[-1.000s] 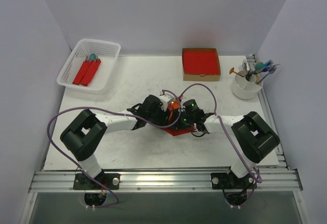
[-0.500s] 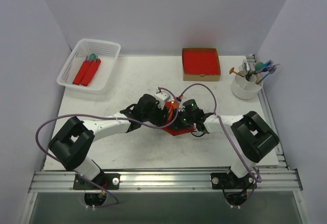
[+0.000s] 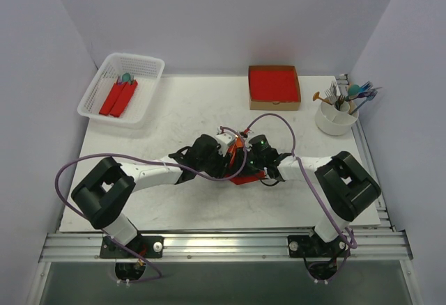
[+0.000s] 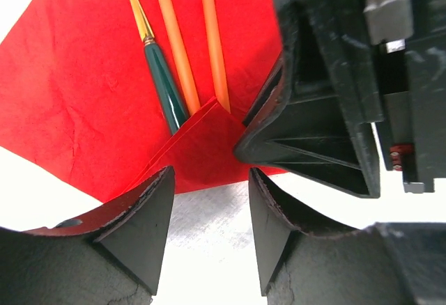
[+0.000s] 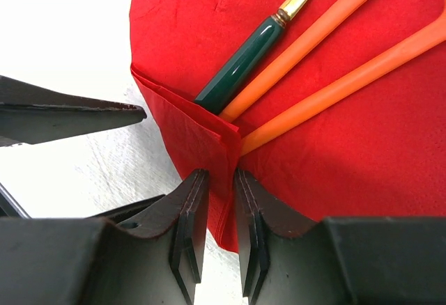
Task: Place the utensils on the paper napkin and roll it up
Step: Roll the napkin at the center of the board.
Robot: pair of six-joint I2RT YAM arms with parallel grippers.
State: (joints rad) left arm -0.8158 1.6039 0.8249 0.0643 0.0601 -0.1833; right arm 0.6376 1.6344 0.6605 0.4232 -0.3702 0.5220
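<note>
The red paper napkin (image 5: 348, 166) lies flat on the white table between both arms; in the top view only its near edge (image 3: 249, 178) shows. On it lie the utensils: one with a teal handle (image 5: 240, 61) and two orange ones (image 5: 313, 37). The napkin's near corner is folded up over their handle ends. My right gripper (image 5: 217, 200) is part open around that folded corner. My left gripper (image 4: 211, 200) stands open just off the napkin's edge (image 4: 202, 159), with bare table between its fingers. The right gripper's black finger sits close at the right of the left wrist view.
A white basket (image 3: 122, 88) at the back left holds red rolls (image 3: 118, 97). A cardboard box (image 3: 274, 103) with a red stack stands at the back centre. A white cup (image 3: 336, 118) of utensils is at the back right. Purple cables loop over both arms.
The left arm's elbow swung out to the left and partly back, and its gripper edged right towards the napkin, jaws a little narrower. The right gripper stayed still.
</note>
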